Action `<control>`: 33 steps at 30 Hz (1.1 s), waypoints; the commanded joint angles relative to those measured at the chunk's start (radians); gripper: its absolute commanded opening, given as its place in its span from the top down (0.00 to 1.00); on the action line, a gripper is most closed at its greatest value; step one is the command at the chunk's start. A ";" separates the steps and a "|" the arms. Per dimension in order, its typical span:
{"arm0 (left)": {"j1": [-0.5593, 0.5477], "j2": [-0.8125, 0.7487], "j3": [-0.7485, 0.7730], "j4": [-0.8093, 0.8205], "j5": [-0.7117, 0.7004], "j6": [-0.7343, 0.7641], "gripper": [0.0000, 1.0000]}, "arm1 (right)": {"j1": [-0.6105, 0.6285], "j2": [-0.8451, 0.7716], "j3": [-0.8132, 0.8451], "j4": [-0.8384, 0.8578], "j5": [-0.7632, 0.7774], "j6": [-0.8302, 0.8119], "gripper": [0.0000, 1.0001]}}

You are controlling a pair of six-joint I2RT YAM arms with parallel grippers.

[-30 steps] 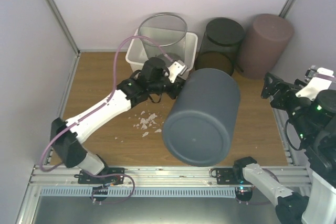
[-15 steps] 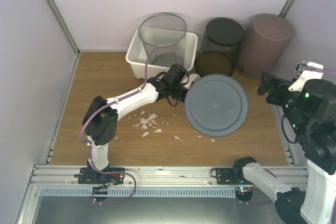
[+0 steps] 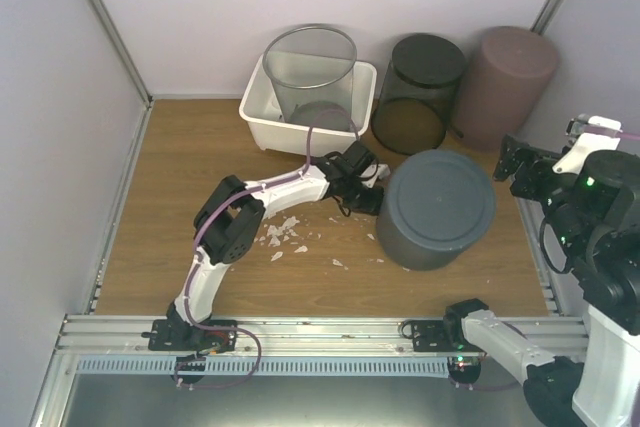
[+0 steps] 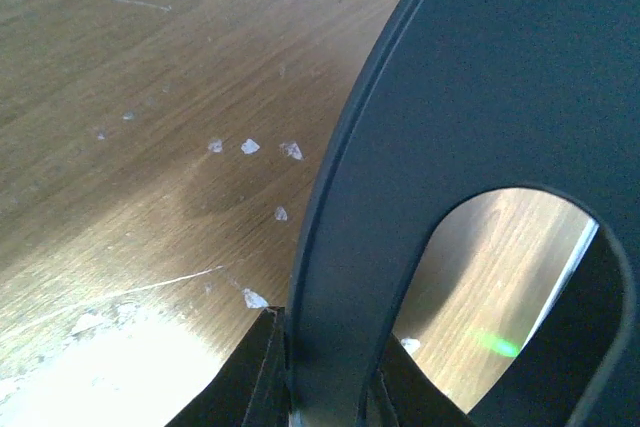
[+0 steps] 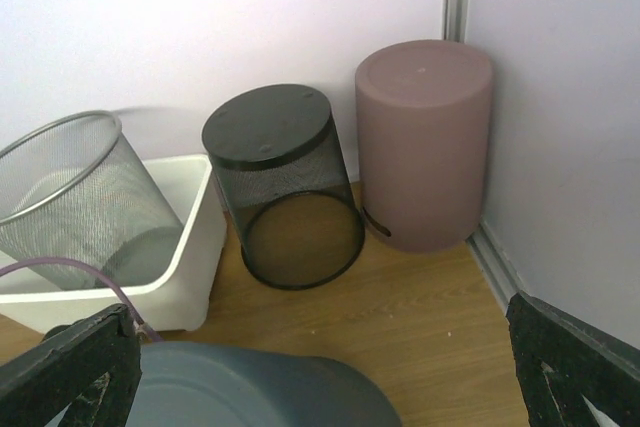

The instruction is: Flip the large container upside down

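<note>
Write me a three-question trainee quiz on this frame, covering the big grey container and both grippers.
1. Multiple choice: the grey container is A) lying on its side, B) held tilted with its closed base up, C) standing with its open end up.
2. True or false: the right gripper is open and holds nothing.
3. Short answer: which gripper is shut on the grey container's wall, beside the handle cutout?

Key: 1 B. 2 true. 3 the left gripper.
</note>
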 commanded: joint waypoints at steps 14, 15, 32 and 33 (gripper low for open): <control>-0.072 0.168 0.188 0.022 -0.060 -0.078 0.96 | 0.006 0.000 -0.192 -0.014 -0.297 -0.004 0.00; -0.071 0.180 0.199 0.020 -0.056 -0.080 0.90 | 0.007 0.005 -0.203 -0.021 -0.337 -0.003 0.00; -0.052 0.191 0.254 0.001 -0.059 -0.029 0.14 | 0.007 -0.007 -0.331 -0.002 -0.530 0.037 0.00; -0.050 0.182 0.254 -0.002 -0.066 -0.024 0.14 | 0.007 -0.011 -0.347 -0.002 -0.539 0.036 0.00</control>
